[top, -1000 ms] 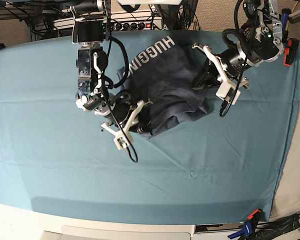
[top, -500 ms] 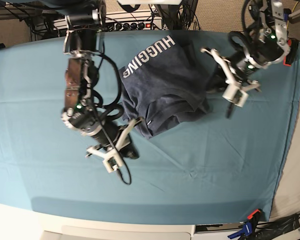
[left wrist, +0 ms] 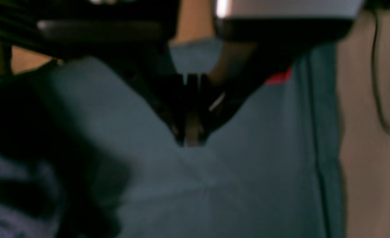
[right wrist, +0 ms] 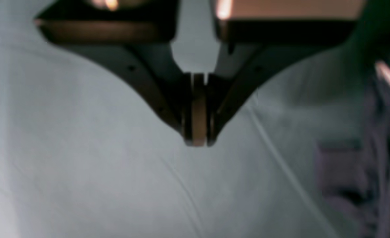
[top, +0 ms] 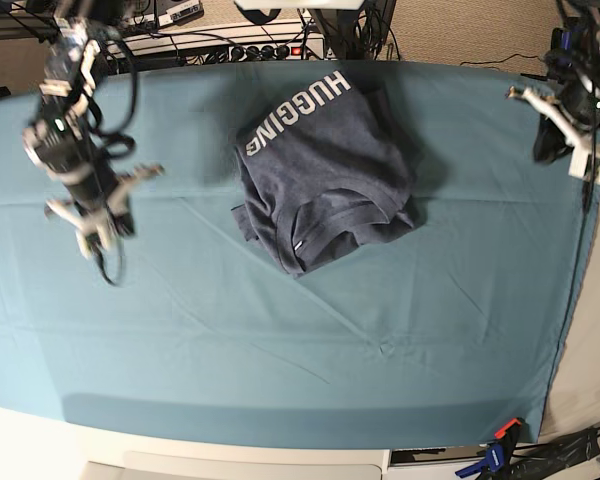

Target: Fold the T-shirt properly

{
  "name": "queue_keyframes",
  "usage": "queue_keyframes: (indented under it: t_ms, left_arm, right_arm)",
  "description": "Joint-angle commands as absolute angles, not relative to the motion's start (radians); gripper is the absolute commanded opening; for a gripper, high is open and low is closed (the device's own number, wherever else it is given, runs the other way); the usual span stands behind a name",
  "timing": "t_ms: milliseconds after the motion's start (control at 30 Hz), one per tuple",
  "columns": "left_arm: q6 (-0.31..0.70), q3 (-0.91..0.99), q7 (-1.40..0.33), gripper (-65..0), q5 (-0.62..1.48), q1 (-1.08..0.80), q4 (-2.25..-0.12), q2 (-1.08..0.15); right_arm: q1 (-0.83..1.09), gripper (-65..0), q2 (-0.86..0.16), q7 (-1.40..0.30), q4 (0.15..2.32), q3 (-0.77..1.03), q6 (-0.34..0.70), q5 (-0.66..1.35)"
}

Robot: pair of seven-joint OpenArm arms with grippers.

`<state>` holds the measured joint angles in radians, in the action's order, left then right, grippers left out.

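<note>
Both arms have pulled well away from the T-shirt (top: 325, 170) since a second ago: then they were right at its edges, and now your right hand (top: 92, 232) sits at the far left of the base view and your left hand (top: 570, 150) at the upper right corner, each well apart from the garment.

The T-shirt lies by itself in the upper middle of the base view, on the teal cloth (top: 280, 340) that covers the table. It is bunched into a rough folded bundle, with the white "HUGGING" lettering (top: 292, 113) running along its upper left side and the ribbed neck opening (top: 330, 222) facing the lower edge of the bundle.

In the right wrist view your right hand (right wrist: 197, 140) is clenched with its tips pressed together over bare cloth, holding nothing; a dark blur of shirt shows at the right edge. In the left wrist view your left hand (left wrist: 191, 140) is likewise clenched and empty above the cloth, though that picture is dim and blurred.
</note>
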<state>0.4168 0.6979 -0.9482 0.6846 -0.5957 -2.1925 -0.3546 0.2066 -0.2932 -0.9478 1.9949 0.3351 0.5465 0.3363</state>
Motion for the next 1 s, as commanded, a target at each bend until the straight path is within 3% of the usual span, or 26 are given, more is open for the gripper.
queue_keyframes:
  t_ms: [0, 233, 433, 967]
  left_arm:
    - [0.431, 0.705, -0.920, -65.0, 0.704, -0.614, -2.209, -0.368]
    - [0.473, 0.705, -0.915, -65.0, 0.734, -0.712, -2.207, -0.344]
    - [0.500, 0.705, -0.908, -65.0, 0.735, -0.754, -2.151, -0.341]
    - [0.590, 0.704, -0.914, -65.0, 0.828, -0.882, -1.807, -0.348]
  right_arm:
    - [0.229, -65.0, -0.313, -0.921, 2.041, 0.367, 0.556, 0.373]
    - [0.480, -65.0, -0.313, -0.921, 2.217, 0.566, 0.607, 0.472]
    - [0.616, -65.0, -0.313, -0.925, 2.236, 0.688, 0.613, 0.497]
    - [0.867, -65.0, -0.258, -0.929, 2.141, 0.701, 0.623, 0.542]
